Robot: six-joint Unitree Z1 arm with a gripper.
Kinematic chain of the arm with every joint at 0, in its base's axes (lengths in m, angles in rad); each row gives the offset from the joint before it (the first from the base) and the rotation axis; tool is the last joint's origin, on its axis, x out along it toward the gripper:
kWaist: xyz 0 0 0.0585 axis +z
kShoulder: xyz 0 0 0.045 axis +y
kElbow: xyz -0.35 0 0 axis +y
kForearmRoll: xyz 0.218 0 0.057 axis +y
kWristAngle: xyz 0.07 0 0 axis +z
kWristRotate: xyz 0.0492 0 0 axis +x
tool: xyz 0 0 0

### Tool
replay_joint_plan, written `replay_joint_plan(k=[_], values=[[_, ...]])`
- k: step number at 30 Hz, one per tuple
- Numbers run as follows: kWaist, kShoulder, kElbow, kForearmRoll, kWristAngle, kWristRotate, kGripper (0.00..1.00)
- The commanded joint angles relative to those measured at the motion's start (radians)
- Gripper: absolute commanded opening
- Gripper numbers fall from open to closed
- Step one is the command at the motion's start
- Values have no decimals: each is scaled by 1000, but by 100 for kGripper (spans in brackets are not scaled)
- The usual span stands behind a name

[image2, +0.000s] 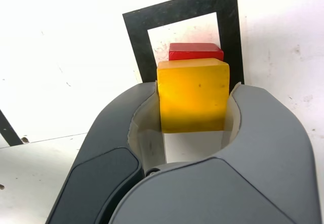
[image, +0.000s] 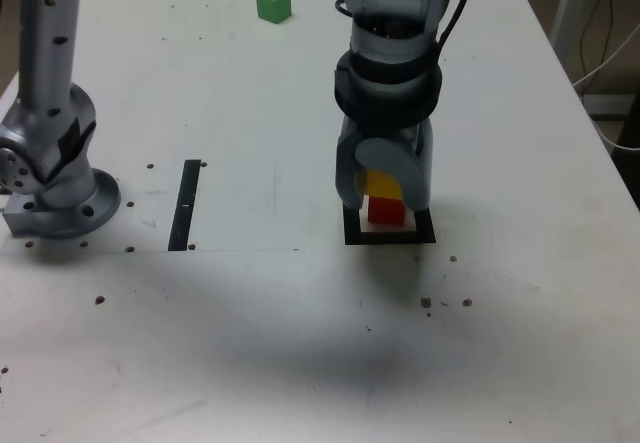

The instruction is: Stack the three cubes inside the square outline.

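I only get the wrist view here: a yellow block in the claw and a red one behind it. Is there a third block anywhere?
Observer: Yes, a small green cube sits alone near the far edge of the white table.
Operator: Anything else lying around?
Observer: A straight black strip lies on the exterior view's left of the black square outline.
Operator: What holds the claw?
Observer: A grey arm comes down over the outline, its gripper shut on the yellow cube above the red cube.
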Motion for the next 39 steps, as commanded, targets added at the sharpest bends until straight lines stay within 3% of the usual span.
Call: replay_joint_plan(k=[1,4,9,15,21,23,28,33,39], values=[[2,-1,2,-8,4,-1,31],[2,-1,3,-14,7,-1,34],[3,0,6,-6,9,4,51],[4,-1,6,4,12,8,62],[4,-17,12,9,25,9,92],[4,-24,15,19,28,9,97],[4,-44,20,53,35,7,99],[9,-95,25,100,66,9,99],[74,-162,36,154,78,94,99]])
